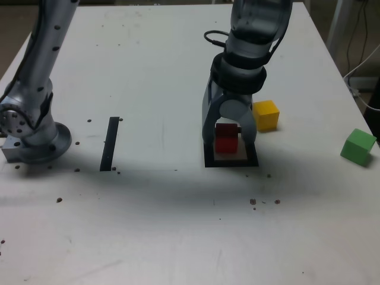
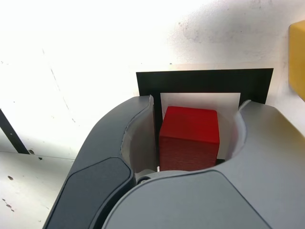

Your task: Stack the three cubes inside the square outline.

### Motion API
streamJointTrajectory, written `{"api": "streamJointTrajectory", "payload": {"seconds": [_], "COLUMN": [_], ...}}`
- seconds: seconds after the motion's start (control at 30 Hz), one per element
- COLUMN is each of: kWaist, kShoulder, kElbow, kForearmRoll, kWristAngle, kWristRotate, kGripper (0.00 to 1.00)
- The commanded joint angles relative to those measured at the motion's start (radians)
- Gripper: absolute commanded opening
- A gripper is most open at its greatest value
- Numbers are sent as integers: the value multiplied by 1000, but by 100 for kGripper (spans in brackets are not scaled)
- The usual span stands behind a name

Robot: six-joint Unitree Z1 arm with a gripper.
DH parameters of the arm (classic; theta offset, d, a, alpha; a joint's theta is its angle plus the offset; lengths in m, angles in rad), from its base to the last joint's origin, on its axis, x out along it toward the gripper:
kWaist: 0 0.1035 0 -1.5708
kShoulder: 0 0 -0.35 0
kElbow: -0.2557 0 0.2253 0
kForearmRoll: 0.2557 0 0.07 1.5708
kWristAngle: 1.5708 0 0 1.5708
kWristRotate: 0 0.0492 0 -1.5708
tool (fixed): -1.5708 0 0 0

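The red cube [image 1: 226,144] sat on the white centre of the square outline [image 1: 258,155], and over it hung the end effector [image 2: 190,129]. From where I stood, its fingers were apart, one on either side of the cube, with a gap showing on both sides. The yellow cube [image 1: 265,116] rested on the tabletop [image 1: 148,231] just beyond the frame, and the green cube [image 1: 358,146] lay well apart, near the tabletop's edge on the exterior view's right. None of the cubes was stacked.
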Motion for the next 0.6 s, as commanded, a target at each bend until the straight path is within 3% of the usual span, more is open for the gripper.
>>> {"api": "streamJointTrajectory", "payload": {"seconds": [0.0,0.1,0.33,0.57], "kWaist": [3,8,49,80], "kShoulder": [-1,-21,-99,-80], "kElbow": [1,5,0,-110], "kForearmRoll": [-4,4,87,121], "kWristAngle": [4,27,133,171], "kWristRotate": [1,-3,-36,-17], "kGripper": [92,94,97,99]}}
